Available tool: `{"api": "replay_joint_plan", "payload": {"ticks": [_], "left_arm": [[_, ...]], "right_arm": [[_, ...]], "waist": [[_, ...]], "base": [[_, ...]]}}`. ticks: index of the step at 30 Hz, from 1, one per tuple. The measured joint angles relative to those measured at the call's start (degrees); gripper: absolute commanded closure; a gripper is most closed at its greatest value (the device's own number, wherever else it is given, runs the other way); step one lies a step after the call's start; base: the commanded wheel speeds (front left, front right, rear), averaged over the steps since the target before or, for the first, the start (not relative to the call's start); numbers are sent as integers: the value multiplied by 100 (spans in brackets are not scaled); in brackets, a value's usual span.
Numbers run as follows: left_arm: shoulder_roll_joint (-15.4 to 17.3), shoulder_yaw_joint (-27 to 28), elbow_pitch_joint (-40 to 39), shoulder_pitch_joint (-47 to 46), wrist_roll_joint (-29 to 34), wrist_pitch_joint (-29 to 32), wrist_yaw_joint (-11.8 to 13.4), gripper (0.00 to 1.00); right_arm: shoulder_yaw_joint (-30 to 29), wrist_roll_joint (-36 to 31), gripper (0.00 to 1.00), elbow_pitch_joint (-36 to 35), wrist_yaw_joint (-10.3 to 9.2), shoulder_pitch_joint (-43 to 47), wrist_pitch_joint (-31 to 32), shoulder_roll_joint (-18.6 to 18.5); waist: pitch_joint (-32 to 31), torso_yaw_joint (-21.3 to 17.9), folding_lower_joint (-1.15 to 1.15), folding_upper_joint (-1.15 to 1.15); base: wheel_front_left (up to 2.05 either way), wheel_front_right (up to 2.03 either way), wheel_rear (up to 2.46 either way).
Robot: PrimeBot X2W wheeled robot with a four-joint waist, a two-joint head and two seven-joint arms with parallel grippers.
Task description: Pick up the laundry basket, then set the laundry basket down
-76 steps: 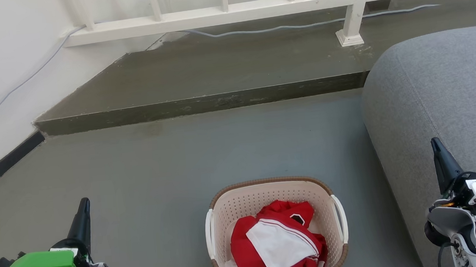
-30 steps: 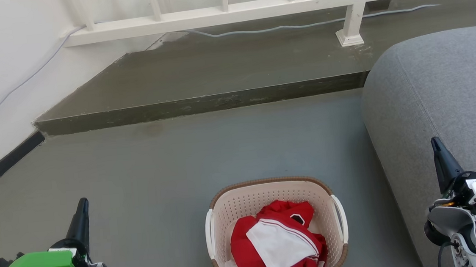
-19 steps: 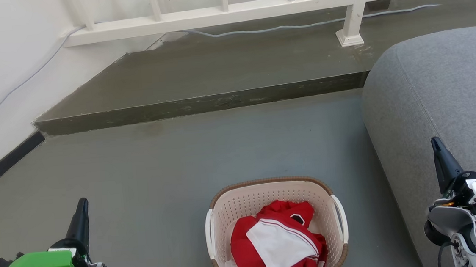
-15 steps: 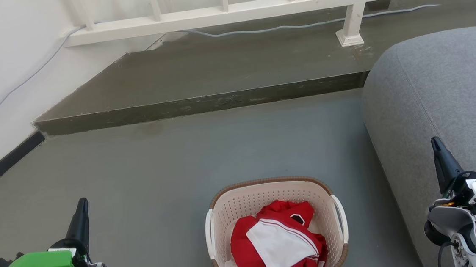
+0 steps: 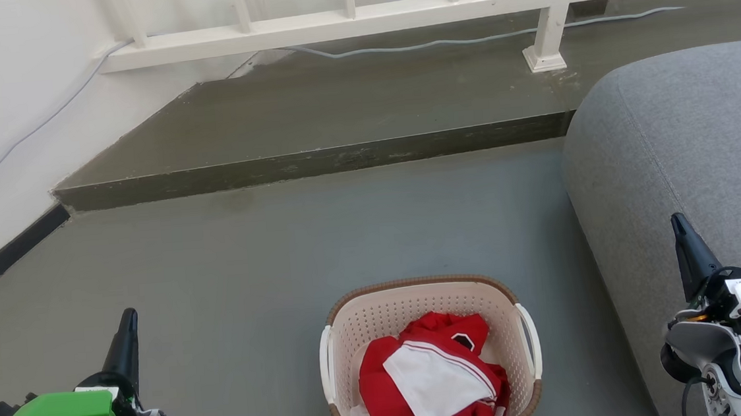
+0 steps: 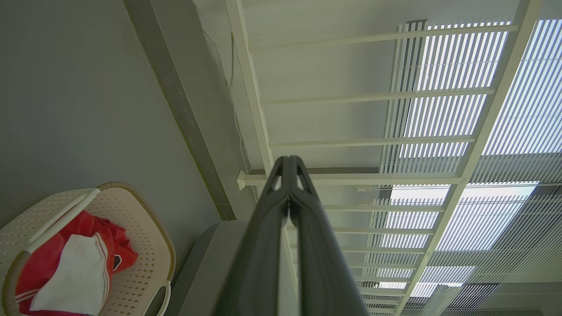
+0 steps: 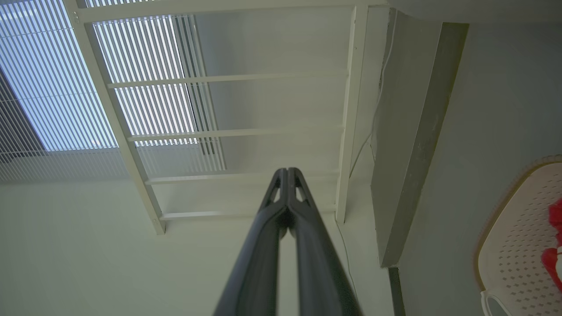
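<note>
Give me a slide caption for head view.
Basket of clothes on floor; left gripper and right gripper shut, clear of it.

Grey floor (image 5: pixel 320 238), raised step (image 5: pixel 314 163), white railing (image 5: pixel 395 11), grey sofa (image 5: pixel 689 143).

The left gripper (image 6: pixel 288 164) rises from the bottom edge, its two fingers closed tip to tip on nothing. The laundry basket (image 6: pixel 131 219) stands at lower left on the grey floor (image 6: pixel 66 87), apart from the gripper, containing red and white clothing (image 6: pixel 74 267).

Perforated matt plastic laundry basket (image 5: pixel 379 313), seemingly concrete floor (image 5: pixel 281 254)
</note>
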Motion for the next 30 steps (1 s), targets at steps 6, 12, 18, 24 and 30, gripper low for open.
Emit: {"api": "replay_joint_plan", "payload": {"ticks": [6, 12, 18, 24, 30], "left_arm": [[0, 3, 0, 0, 0, 0, 0, 100], [0, 5, 0, 0, 0, 0, 0, 100], [0, 8, 0, 0, 0, 1, 0, 100], [0, 11, -1, 0, 0, 16, 0, 100], [0, 12, -1, 0, 0, 16, 0, 100]], "right_arm": [[0, 0, 100, 0, 0, 0, 0, 0], [0, 0, 100, -1, 0, 0, 0, 0], [0, 0, 100, -2, 0, 0, 0, 0], [0, 0, 100, -2, 0, 0, 0, 1], [0, 0, 100, -3, 0, 0, 0, 1]], "waist": [[0, 0, 0, 0], [0, 0, 0, 0], [0, 0, 0, 0], [0, 0, 0, 0], [0, 0, 0, 0]], "base": [[0, 0, 0], [0, 0, 0], [0, 0, 0], [0, 0, 0], [0, 0, 0]]}}
